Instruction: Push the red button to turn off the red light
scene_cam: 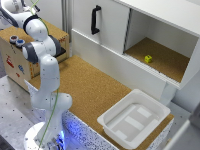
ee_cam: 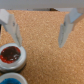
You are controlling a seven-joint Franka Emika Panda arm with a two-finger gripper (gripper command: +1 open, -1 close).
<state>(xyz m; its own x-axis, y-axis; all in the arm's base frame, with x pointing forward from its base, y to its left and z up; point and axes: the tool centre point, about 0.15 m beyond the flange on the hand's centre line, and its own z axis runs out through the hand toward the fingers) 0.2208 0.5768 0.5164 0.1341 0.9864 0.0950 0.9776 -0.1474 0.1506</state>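
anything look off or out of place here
Nothing looks spilled or damaged. One small oddity: a little yellow object sits alone inside the open cabinet. The white tray sits on the cork surface, near its right end. In the wrist view, the red button lies beside the open gripper.

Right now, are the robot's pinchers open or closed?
Open. In the wrist view the gripper has its two fingers far apart with only cork between them, above the red button.

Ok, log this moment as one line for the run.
gripper: open, above cork surface | red button: not touched, beside one finger | blue button: next to red
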